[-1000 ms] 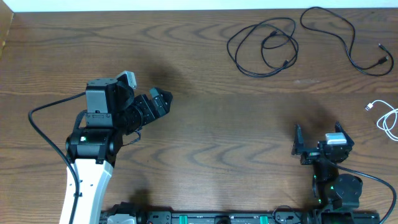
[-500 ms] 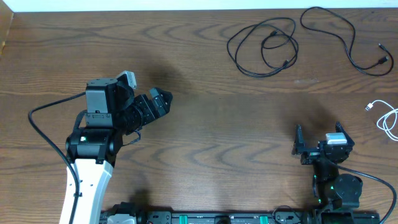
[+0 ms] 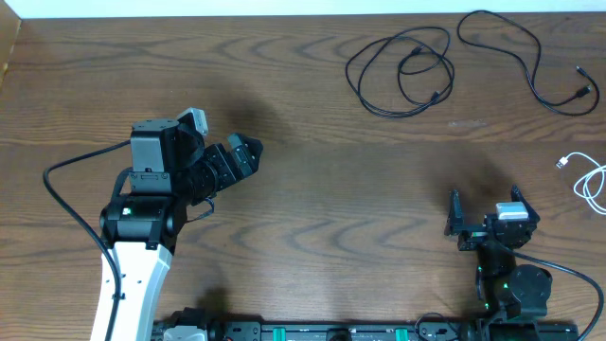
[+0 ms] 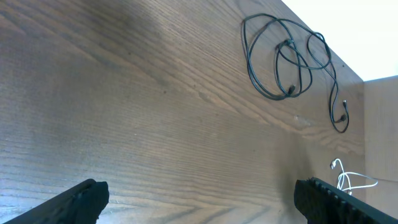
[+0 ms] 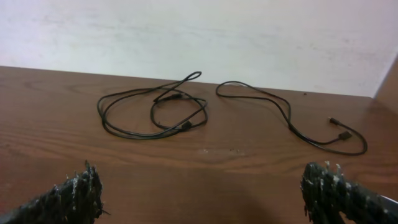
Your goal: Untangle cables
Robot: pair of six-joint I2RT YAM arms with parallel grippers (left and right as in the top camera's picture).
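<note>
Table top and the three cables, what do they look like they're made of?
Table: looks like wood or wood laminate, brown grain lines, dull sheen. Looped black cable and stretched-out black cable: likely rubber or plastic jacket, matte, lying in limp curves. White cable: probably smooth plastic jacket, with a small plug end.

The bench [image 3: 312,189] is finished in dark brown, marked with wavy wood grain. The looped cable [image 3: 415,60] and the curved cable [image 3: 533,74] are coloured black; the short cable [image 3: 589,182] is white. The left claw [image 3: 248,152] and right claw [image 3: 483,201] are coloured black.
</note>
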